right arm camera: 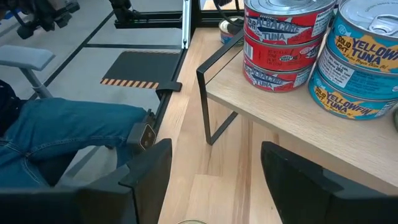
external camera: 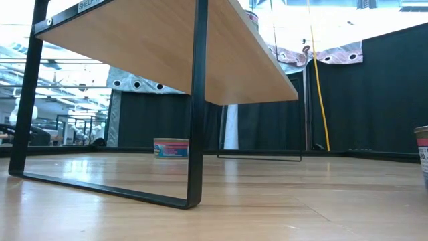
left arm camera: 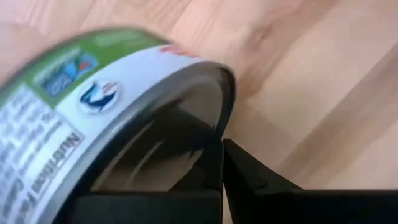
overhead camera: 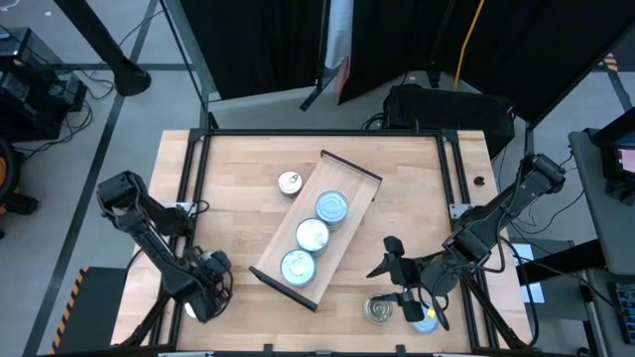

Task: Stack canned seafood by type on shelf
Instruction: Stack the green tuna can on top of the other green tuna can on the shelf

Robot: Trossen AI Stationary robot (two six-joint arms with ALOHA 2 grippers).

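right pincer (overhead camera: 389, 256): parted, empty | left pincer (left arm camera: 222, 163): closed, apparently touching tin (left arm camera: 93, 112)

Robotics lab: black curtains (overhead camera: 268, 40), floor cables (overhead camera: 99, 84).

From overhead I look straight down on the whole table (overhead camera: 238, 188). My low camera sits at table height, facing under the shelf (external camera: 167, 47) toward the room. My left wrist camera is pressed close against a tin (left arm camera: 106, 124). My right wrist camera faces the shelf's stacked tins (right arm camera: 283, 43), also seen from above.
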